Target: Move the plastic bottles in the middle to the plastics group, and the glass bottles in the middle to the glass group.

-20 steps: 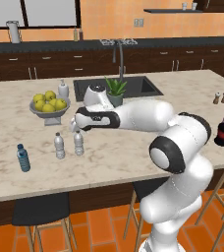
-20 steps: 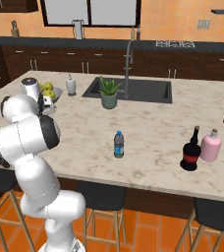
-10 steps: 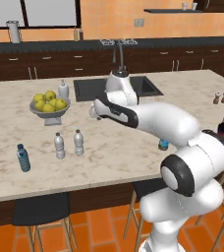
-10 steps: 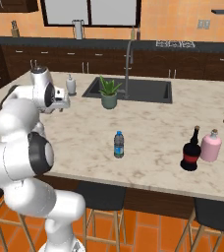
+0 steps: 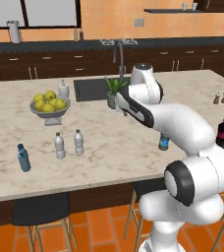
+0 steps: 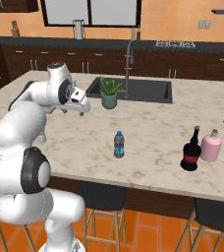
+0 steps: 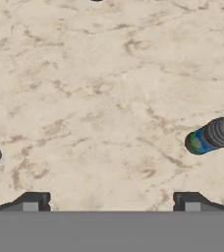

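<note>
Right base view: gripper (image 6: 83,109) wide open, empty; dark blue-capped bottle (image 6: 119,144) alone mid-counter, unsorted; cola bottle (image 6: 190,153) beside pink bottle (image 6: 211,145).

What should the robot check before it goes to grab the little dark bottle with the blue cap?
1. Fingers open and holding nothing: ok.
2. Small dark plastic bottle with blue label and blue cap standing upright in the middle of the beige marble counter: ok.
3. Bare counter all around that bottle: ok.
4. Hand already above the bottle: not ok, it is off to one side.
5. Two clear ribbed water bottles upright at the plastics end: ok.
6. Dark glass cola bottle with red label beside pale pink bottle: ok.
</note>
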Robot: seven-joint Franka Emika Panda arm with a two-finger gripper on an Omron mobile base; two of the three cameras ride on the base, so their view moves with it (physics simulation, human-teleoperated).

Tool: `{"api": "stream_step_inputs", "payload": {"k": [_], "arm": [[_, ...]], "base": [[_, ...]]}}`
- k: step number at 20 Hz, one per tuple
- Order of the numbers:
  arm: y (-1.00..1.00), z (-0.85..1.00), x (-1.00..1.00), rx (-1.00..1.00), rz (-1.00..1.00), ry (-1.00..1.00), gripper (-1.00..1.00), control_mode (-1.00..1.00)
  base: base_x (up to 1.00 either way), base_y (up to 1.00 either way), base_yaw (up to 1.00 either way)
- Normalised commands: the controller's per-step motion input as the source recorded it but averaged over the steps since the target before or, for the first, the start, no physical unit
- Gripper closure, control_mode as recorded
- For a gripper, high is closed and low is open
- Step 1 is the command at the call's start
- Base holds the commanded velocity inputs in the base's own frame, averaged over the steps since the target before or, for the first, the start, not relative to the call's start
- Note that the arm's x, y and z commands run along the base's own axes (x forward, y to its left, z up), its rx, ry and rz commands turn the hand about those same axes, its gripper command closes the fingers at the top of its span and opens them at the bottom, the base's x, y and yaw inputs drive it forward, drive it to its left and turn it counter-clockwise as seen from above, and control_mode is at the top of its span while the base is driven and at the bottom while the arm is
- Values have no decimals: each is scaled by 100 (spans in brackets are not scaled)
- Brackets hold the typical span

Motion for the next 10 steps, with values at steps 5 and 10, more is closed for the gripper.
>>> {"api": "stream_step_inputs", "payload": {"k": [5, 10], "arm": [[-100, 1, -11, 7, -38, 9, -100, -100], [-100, -8, 0, 17, -20, 11, -100, -100]], "base": [[0, 0, 0], [0, 0, 0]]}}
